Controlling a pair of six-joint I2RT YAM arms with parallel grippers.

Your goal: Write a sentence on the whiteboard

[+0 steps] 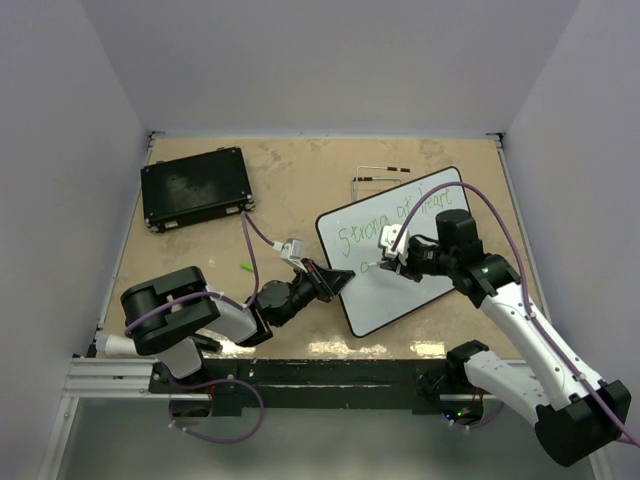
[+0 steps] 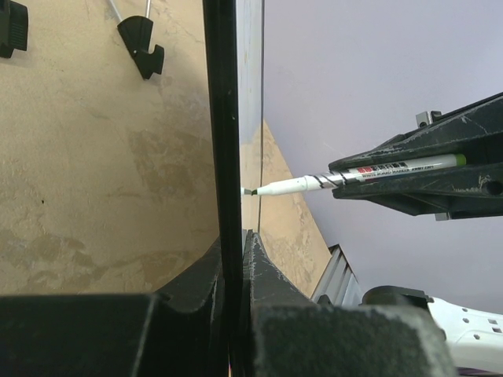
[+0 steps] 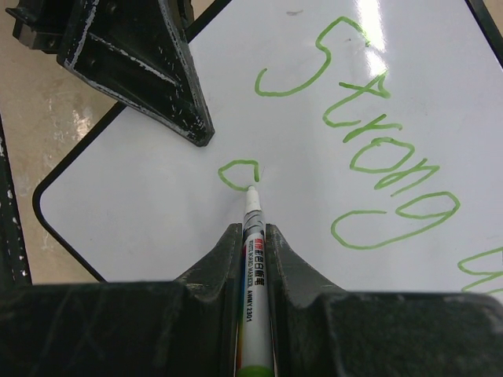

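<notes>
The whiteboard (image 1: 420, 285) lies tilted at centre right of the table. My left gripper (image 1: 338, 281) is shut on its near-left rim; in the left wrist view the black rim (image 2: 222, 118) runs edge-on between that gripper's (image 2: 234, 250) jaws. My right gripper (image 3: 253, 232) is shut on a white marker (image 3: 254, 267) with a green end. The marker's tip touches the whiteboard (image 3: 149, 228) beside a small green loop (image 3: 238, 174). The sentence (image 1: 398, 214) reads "Strong at heart" in green, with the loop below its start. The word "Strong" (image 3: 369, 133) shows in the right wrist view.
A flat black case (image 1: 195, 187) lies at the back left. A thin wire frame (image 1: 380, 175) rests behind the whiteboard. A small green piece (image 1: 245, 266) lies on the table left of my left gripper. White walls close in the table on three sides.
</notes>
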